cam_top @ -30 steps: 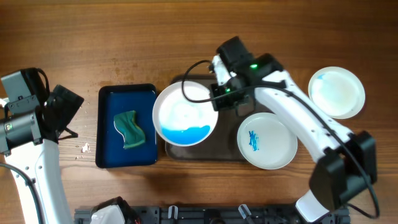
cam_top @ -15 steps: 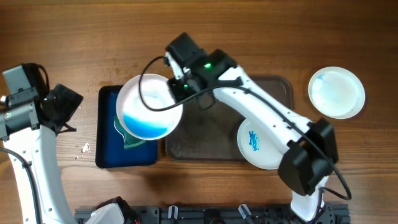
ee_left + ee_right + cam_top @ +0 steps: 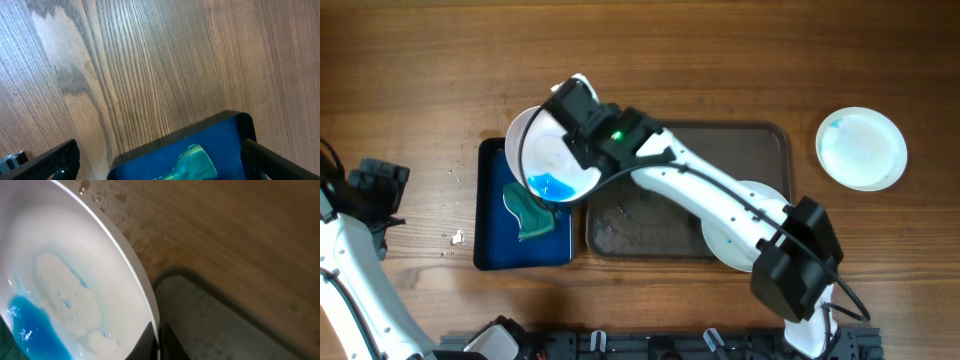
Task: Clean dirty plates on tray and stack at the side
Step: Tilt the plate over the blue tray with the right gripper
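My right gripper [image 3: 582, 142] is shut on the rim of a white plate [image 3: 552, 158] and holds it tilted over the blue tray, with blue liquid [image 3: 552, 186] pooled at its low edge. The right wrist view shows the fingertips [image 3: 159, 341] pinching that plate's rim [image 3: 65, 290]. The dark tray [image 3: 690, 190] lies beneath the arm. A second plate [image 3: 718, 240] at its lower right corner is mostly hidden by the arm. A third plate [image 3: 861, 148] rests on the table at far right. My left gripper [image 3: 378, 188] is open at the left edge, empty [image 3: 162, 169].
A smaller blue tray [image 3: 492, 215] with a green sponge [image 3: 532, 214] sits left of the dark tray; the left wrist view shows its rim [image 3: 200, 127] and the sponge [image 3: 197, 160]. Small drops of water lie on the wood by the blue tray. A black rail runs along the front edge.
The right arm swung the plate left from the dark tray to over the blue tray and tilted it further. The left arm drew back toward the left edge.
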Motion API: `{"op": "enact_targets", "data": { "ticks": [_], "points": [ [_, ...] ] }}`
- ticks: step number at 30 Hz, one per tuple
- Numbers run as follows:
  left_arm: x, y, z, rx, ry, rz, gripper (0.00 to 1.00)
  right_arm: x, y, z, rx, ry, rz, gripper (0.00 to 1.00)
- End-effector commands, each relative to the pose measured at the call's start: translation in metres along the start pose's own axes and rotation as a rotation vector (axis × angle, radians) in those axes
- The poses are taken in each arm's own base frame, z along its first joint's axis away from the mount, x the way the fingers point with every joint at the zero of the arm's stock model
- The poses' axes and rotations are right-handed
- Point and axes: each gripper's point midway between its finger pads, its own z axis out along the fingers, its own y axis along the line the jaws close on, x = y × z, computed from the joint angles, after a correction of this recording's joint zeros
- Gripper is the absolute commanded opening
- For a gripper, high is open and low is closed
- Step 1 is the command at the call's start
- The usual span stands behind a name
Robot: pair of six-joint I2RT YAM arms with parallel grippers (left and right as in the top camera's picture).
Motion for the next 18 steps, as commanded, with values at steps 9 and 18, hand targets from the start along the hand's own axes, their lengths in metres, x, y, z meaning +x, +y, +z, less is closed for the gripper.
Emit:
{"op": "enact_targets", "data": {
  "ticks": [9,18],
  "points": [
    [0.001,-0.001,0.013,-0.015,0.049,-0.016,1.00,-0.045,0.014,-0.056,0.455,-0.240,-0.325,0.05],
    [0.001,-0.001,0.013,-0.015,0.048,-0.016,1.00,-0.059,0.029,-0.076,0.549,-0.289,-0.474,0.05]
  ]
}}
